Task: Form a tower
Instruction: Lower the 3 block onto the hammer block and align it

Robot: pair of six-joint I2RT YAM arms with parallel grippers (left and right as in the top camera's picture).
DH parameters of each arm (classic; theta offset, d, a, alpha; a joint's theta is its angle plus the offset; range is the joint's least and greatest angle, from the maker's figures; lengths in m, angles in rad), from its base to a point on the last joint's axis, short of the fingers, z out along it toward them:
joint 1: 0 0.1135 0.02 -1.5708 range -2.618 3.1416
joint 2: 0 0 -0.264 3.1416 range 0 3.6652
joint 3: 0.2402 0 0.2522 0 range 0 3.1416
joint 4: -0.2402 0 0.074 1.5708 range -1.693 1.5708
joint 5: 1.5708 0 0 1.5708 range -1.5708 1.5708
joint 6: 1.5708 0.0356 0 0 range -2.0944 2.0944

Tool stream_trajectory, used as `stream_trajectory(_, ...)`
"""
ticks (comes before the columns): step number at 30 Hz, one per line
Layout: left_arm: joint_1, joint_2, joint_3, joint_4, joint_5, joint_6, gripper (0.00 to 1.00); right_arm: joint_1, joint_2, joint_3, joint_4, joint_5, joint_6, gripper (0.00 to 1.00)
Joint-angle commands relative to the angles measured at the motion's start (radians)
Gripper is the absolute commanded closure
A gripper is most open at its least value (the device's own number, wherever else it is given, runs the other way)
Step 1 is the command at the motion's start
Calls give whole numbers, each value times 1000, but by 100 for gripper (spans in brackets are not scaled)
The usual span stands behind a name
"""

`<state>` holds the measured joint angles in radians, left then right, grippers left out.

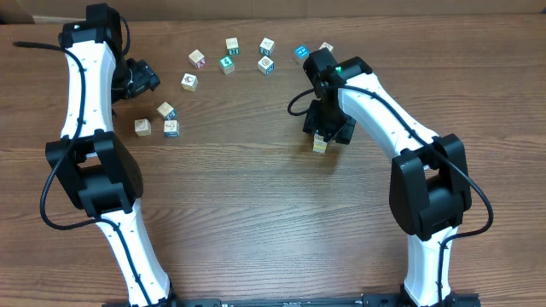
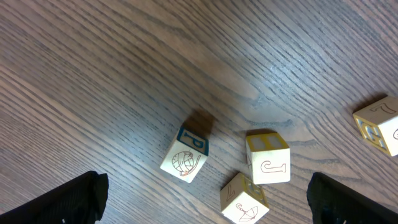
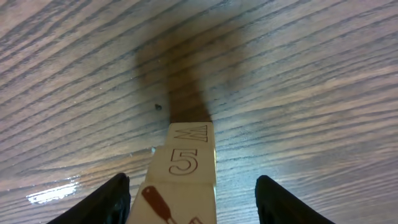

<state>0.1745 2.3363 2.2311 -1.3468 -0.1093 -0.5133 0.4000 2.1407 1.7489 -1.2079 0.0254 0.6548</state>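
The tower [image 1: 320, 143] stands right of the table's middle, a slim column of small wooden picture cubes. In the right wrist view the tower [image 3: 183, 163] shows a W face, a 5 face and a top cube with a red paddle drawing. My right gripper [image 1: 325, 130] straddles its top, open: the left finger [image 3: 102, 202] is close to the top cube, the right finger [image 3: 283, 202] stands clearly apart. My left gripper [image 1: 141, 78] is open at the far left, hovering over loose cubes [image 2: 185, 155] with nothing between its fingers [image 2: 62, 199].
Several loose picture cubes lie along the back of the table [image 1: 256, 213], from a cube [image 1: 197, 58] to a blue one [image 1: 300, 53]. Three more [image 1: 165, 111] [image 1: 143, 127] [image 1: 171, 128] sit by the left arm. Under the left wrist lie a J cube [image 2: 268, 158] and an umbrella cube [image 2: 244, 199].
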Motion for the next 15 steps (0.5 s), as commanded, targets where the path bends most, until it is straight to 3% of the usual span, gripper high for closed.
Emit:
stream_trajectory(1, -5, 11, 21, -2, -5, 23, 0, 5, 10, -14, 11, -1, -2, 43)
stream_trajectory(12, -5, 11, 21, -2, -5, 23, 0, 5, 10, -14, 11, -1, -2, 74)
stream_trajectory(15, -5, 11, 21, -2, -5, 23, 0, 5, 10, -14, 12, -1, -2, 75)
